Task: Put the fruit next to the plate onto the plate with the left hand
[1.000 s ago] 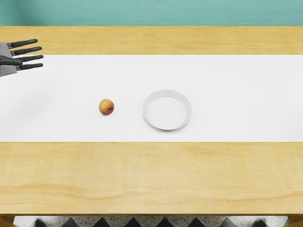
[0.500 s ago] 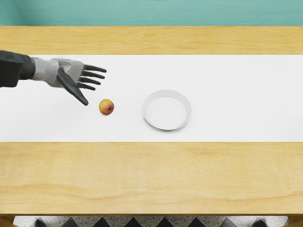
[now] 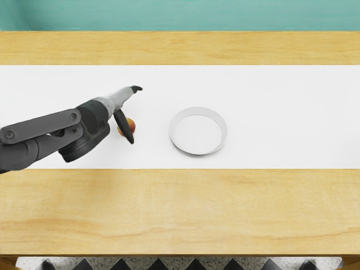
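Left arm: enters from the picture's left edge and runs at a slant up and to the right across the white runner (image 3: 281, 112) that covers the middle band of the table (image 3: 180, 208). The dark forearm and its round wrist joint lie over the runner's near-left part.

Left hand (image 3: 118, 106): positioned directly over the fruit (image 3: 131, 124), seen edge-on. The fingers (image 3: 134, 89) are stretched out straight, pointing up and to the right, their dark tips well past the fruit on its far side. The thumb (image 3: 125, 129) hangs downward and crosses in front of the fruit's left half. The fingers are released, extended rather than curled, and are not closed around anything. Whether the thumb touches the fruit's skin cannot be told from this view.

Fruit: a small round piece, red and yellow. Only its right side shows, beside the thumb. It sits on the runner, left of the plate (image 3: 175, 120) and apart from it, with bare runner between the two. It is not on the plate.

Plate: white, round, with a raised rim, standing near the middle of the runner, to the right of the hand. Nothing lies in it.

Surroundings: light wood shows along the table's far and near bands, and a teal wall (image 3: 180, 14) runs behind the table
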Robot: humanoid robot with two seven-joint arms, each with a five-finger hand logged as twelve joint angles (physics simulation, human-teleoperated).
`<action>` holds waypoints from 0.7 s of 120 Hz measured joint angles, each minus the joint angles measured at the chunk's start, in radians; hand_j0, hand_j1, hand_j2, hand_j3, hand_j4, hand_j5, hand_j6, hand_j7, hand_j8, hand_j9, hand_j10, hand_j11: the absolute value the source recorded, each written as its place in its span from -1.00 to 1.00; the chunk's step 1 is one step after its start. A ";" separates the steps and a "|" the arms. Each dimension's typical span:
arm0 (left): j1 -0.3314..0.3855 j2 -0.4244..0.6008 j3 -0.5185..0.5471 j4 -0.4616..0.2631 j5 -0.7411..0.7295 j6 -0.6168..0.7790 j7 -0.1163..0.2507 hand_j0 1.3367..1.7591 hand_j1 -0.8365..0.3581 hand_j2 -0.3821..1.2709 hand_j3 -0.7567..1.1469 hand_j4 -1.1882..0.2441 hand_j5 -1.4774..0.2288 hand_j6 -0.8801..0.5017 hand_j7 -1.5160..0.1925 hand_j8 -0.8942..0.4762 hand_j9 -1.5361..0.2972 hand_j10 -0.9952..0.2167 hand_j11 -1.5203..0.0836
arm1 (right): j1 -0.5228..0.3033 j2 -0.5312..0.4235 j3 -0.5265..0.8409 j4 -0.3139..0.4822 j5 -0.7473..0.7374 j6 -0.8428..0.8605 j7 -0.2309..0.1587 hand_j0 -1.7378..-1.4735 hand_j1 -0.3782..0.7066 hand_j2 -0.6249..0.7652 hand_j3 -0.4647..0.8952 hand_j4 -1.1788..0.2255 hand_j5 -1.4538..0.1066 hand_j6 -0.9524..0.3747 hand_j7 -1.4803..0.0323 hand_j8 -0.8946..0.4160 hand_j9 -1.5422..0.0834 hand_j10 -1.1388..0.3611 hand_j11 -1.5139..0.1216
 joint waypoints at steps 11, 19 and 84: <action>0.006 0.001 0.045 -0.001 0.013 0.032 0.000 0.52 0.69 -0.50 -0.20 0.45 0.51 0.06 0.55 0.09 0.47 0.40 0.66 | 0.000 0.000 0.000 0.000 0.000 0.000 0.000 -0.40 -0.90 -0.11 -0.32 0.65 0.83 0.41 0.93 0.34 0.87 0.49 0.82; 0.007 0.001 0.061 -0.002 0.023 0.051 0.000 0.52 0.63 -0.49 -0.20 0.41 0.46 0.01 0.50 0.04 0.42 0.35 0.61 | 0.000 0.000 0.000 0.000 0.000 0.000 0.000 -0.40 -0.90 -0.11 -0.32 0.65 0.83 0.41 0.93 0.34 0.87 0.49 0.82; 0.009 0.001 0.090 0.000 0.034 0.068 0.000 0.52 0.23 -0.44 -0.20 0.13 0.15 -0.28 0.20 -0.25 0.14 0.01 0.28 | 0.000 0.000 0.000 0.000 0.000 0.000 0.000 -0.40 -0.90 -0.11 -0.32 0.65 0.83 0.41 0.93 0.34 0.87 0.49 0.82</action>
